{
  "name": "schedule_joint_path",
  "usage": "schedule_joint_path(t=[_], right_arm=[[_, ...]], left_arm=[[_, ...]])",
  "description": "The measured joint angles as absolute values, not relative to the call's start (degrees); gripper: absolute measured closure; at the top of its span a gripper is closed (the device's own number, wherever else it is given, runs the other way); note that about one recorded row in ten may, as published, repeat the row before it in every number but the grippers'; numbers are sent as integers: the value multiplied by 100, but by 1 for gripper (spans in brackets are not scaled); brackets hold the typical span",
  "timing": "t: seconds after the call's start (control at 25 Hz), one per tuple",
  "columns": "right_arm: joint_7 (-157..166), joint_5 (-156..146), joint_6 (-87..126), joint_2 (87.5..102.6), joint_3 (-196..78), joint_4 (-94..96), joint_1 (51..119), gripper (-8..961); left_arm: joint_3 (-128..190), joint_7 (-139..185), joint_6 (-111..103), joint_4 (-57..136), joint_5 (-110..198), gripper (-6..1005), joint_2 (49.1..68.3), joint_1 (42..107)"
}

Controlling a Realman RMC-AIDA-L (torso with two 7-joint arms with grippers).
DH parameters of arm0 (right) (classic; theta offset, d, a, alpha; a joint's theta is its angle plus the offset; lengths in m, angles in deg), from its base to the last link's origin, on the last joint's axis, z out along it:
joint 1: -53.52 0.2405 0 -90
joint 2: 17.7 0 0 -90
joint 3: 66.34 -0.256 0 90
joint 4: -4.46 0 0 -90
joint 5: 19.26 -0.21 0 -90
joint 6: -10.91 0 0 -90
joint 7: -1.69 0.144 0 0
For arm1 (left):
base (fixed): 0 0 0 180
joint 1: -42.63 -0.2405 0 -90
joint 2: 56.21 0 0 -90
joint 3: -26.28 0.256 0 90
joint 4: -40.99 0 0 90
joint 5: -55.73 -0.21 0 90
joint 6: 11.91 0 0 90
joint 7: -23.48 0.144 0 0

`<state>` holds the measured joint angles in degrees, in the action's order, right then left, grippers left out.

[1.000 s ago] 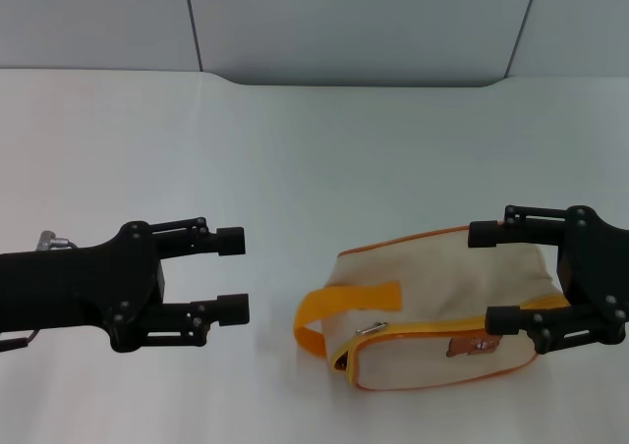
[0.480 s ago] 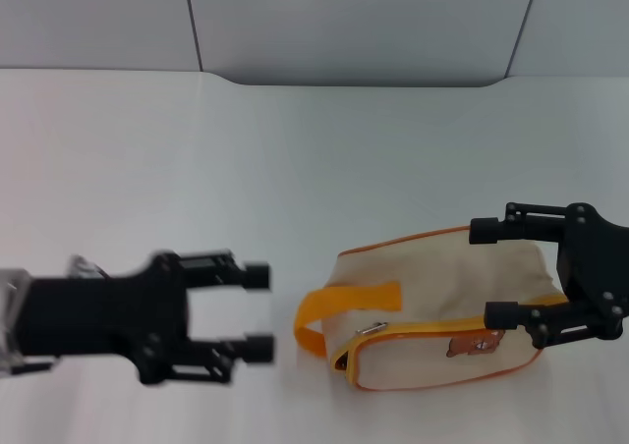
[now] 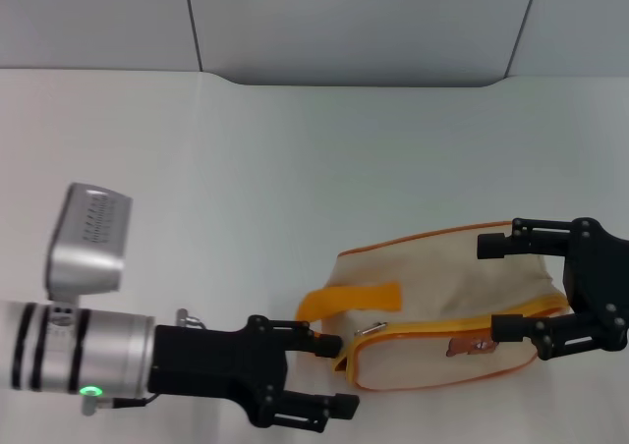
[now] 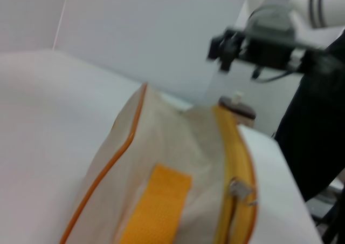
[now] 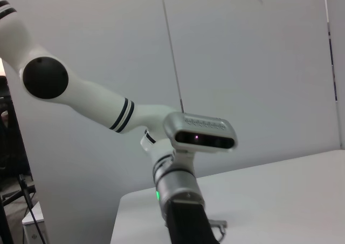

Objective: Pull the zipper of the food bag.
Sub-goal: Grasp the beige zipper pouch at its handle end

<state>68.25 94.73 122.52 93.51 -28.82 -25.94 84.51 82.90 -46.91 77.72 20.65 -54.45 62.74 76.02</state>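
Left gripper (image 3: 332, 373): jaws apart, empty. In the last second we have swung it in from well left of the bag, lower and closer; its tips now sit just beside the strap (image 3: 346, 304) end.

Bag (image 3: 442, 306): cream, on the table (image 3: 295, 169) right of centre, unmoved.

Zipper (image 3: 371, 330): silver tab at the bag's left end, near our left fingertips, not yet gripped. We judge the pinch comes next.

Right gripper (image 3: 499, 285): open, straddling the bag's right end, about where it was.

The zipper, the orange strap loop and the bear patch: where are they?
zipper (image 3: 371, 330): head view, silver pull tab.
orange strap loop (image 3: 349, 298): head view, flat upper band.
bear patch (image 3: 466, 347): head view, patch middle.
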Motion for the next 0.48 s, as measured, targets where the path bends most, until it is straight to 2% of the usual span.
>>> schedule_joint_path(t=[0.48], right_arm=[[6831, 9474, 12263, 9369, -2869, -2592, 8407, 134]], left_arm=[[8233, -3950, 6940, 2604, -4614, 243, 6302, 7863]])
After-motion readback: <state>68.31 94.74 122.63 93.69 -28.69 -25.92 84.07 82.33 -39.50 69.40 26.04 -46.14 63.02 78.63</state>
